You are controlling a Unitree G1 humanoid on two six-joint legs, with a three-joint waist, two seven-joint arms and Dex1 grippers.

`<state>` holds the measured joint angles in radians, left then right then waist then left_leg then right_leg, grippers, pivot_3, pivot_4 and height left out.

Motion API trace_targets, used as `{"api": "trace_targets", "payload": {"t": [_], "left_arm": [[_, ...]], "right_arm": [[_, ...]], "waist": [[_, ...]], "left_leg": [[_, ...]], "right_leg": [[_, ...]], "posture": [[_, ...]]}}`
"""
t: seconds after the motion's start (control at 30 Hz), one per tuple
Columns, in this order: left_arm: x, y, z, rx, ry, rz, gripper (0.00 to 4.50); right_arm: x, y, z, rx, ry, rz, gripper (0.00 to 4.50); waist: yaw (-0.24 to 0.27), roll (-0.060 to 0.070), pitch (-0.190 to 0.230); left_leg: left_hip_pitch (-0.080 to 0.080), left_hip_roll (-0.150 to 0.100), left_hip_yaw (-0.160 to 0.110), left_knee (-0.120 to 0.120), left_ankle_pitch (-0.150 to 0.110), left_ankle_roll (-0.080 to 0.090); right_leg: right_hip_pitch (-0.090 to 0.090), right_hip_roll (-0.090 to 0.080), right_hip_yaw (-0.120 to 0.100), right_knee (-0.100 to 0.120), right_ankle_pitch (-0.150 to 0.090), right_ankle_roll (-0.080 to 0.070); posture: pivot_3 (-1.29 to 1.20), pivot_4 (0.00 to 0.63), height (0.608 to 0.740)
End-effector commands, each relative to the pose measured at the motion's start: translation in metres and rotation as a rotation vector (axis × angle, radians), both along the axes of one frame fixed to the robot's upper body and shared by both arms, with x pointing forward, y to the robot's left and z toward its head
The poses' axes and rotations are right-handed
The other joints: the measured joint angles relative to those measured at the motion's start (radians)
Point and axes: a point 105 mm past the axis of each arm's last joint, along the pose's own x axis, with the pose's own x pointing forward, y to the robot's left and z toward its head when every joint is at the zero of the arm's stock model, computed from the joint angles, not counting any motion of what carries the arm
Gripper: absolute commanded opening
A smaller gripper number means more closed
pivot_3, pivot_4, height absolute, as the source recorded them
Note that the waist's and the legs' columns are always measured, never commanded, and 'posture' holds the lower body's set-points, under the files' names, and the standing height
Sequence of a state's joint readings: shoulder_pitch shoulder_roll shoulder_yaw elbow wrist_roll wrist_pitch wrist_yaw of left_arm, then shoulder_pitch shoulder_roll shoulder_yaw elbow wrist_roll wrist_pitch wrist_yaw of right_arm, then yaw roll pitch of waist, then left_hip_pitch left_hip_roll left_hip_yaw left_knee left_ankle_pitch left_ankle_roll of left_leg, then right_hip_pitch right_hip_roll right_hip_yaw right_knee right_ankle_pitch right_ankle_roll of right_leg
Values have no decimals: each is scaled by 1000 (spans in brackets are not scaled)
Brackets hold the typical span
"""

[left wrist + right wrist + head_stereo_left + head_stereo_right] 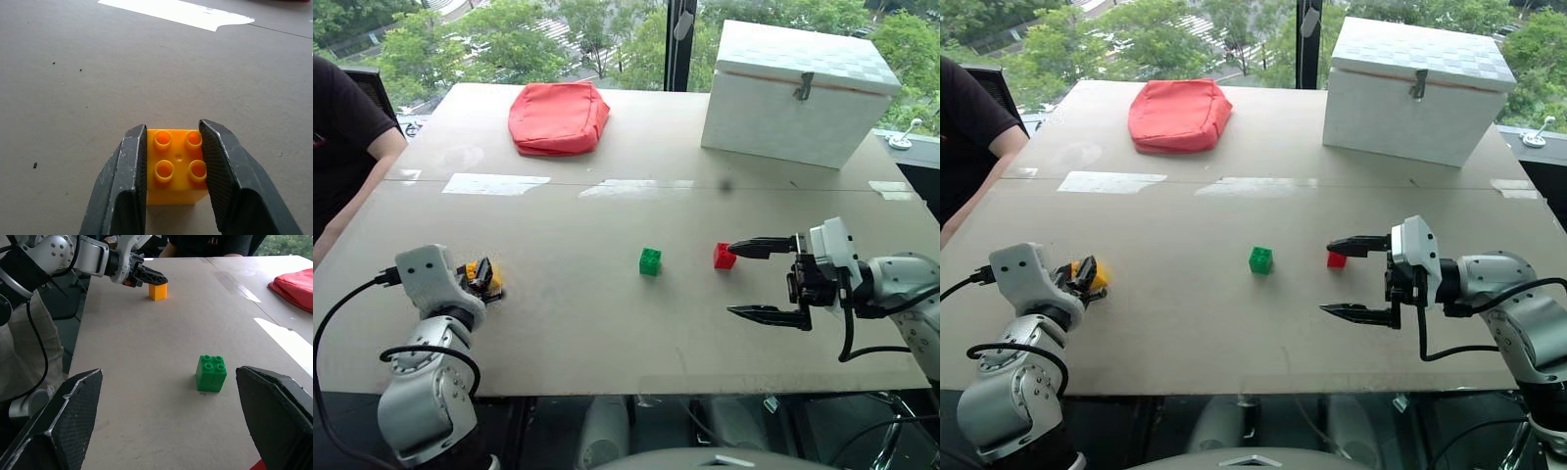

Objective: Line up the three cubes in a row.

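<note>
Cubes are what matter here, and the nearest of them, the yellow-orange cube (175,166), sits squarely between the two black fingers of the left gripper (483,279), which have closed against its opposite side walls with the studded top facing up and left bare. Clamping the flat sides rather than the studs probably gives the pads the steadiest hold, and the cube looks to be resting on the table (607,323) at the near left edge, so I judge this to be the pick-up step of bringing the outlier toward the others. Farther out from that gripper, toward the middle of the table, stands the green cube (650,261), upright with studs up and nothing touching it. Beyond it again, the red cube (724,256) lies just at the tip of the upper finger of the right gripper (752,280), whose jaws stand wide apart and hold nothing (it seems to be waiting beside the red cube rather than taking it; whether the fingertip touches it I cannot tell). Green and red already sit roughly on one line, so the yellow-orange one likely has to join that line. Far behind both grippers lie a red pouch (558,117) and a white latched box (798,93), well apart from the work.
</note>
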<state>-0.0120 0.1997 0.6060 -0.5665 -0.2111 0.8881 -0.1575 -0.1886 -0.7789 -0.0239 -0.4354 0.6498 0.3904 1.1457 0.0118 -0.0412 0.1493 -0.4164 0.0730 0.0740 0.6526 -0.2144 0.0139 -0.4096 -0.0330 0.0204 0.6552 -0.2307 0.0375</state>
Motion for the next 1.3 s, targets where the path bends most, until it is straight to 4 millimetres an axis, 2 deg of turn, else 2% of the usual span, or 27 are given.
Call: {"api": "trace_targets", "payload": {"t": [0.03, 0.1, 0.23, 0.3, 0.37, 0.43, 0.53, 0.6, 0.67, 0.9, 1.13, 1.3], "left_arm": [[5, -2, 3, 12, -18, -73, 996], [8, -3, 4, 16, -18, -131, 996], [22, -16, 24, 9, -79, -375, 996], [29, -54, 42, -13, -83, -758, 996], [26, -79, 49, 12, -47, -1042, 996], [29, -87, 51, 46, -27, -1141, 996], [53, -101, 52, 152, -63, -1294, 996], [52, -108, 40, 178, 48, -1506, 996], [54, -107, 35, 194, 121, -1643, 996], [79, -114, 34, 368, 157, -1806, 996], [84, -114, 30, 514, 174, -1850, 996], [84, -113, 35, 514, 137, -1849, 996]], "right_arm": [[-4, -4, 12, 6, -57, -23, 4500], [-6, -5, 12, 5, -59, -35, 4500], [-11, -7, 10, 10, -55, -70, 4500], [-14, -8, 10, 16, -56, -108, 4500], [-17, -9, 11, 18, -59, -133, 4500], [-19, -10, 11, 18, -61, -148, 4500], [-23, -13, 11, 13, -76, -199, 4500], [-26, -15, 11, 12, -82, -230, 4500], [-31, -16, 11, 8, -83, -247, 4500], [-40, -20, 8, -3, -79, -306, 4500], [-46, -21, 5, -7, -74, -337, 4500], [-48, -22, 5, -8, -74, -348, 4500]], "waist": [[1, 0, 0], [1, 0, 0], [3, 1, 0], [4, 0, 0], [5, 0, 1], [2, 3, 1], [2, 5, 1], [2, 5, 1], [-1, 5, 1], [4, 5, 1], [1, 5, 1], [2, 5, 1]], "left_leg": [[0, 0, 0, 0, 0, 0], [0, 0, 0, -1, 0, 0], [0, 0, 0, -1, 0, 0], [-1, 0, -1, -1, 0, 0], [-2, 0, 0, -1, -1, -2], [-2, 1, -1, -2, -3, -5], [-2, 0, 2, -3, -2, 1], [-4, 0, 3, -3, -1, 2], [-7, 0, 3, -3, -2, 2], [-16, 0, 0, -1, -1, 2], [-16, 0, 0, 0, -1, 2], [-16, 0, -1, 0, -1, 2]], "right_leg": [[0, 0, 0, 0, 0, 0], [-1, 0, 0, 0, 0, 0], [-2, 0, -1, 0, 0, 0], [-2, -2, -1, -1, 0, 0], [-4, -2, -3, -2, 0, 0], [-4, -5, -3, -3, 0, 0], [-3, -6, -2, -6, 0, 0], [-3, -4, -4, -7, 0, 0], [-5, -2, -6, -7, 0, 0], [-10, 0, -7, -9, 0, 0], [-10, 0, -7, -9, 0, 1], [-10, 0, -7, -8, 0, 1]], "posture": [[0, 150, 740], [0, 150, 740], [0, 150, 740], [0, 150, 740], [0, 150, 740], [0, 150, 740], [0, 150, 740], [0, 150, 740], [0, 150, 740], [0, 150, 740], [0, 150, 740], [0, 150, 740]]}}
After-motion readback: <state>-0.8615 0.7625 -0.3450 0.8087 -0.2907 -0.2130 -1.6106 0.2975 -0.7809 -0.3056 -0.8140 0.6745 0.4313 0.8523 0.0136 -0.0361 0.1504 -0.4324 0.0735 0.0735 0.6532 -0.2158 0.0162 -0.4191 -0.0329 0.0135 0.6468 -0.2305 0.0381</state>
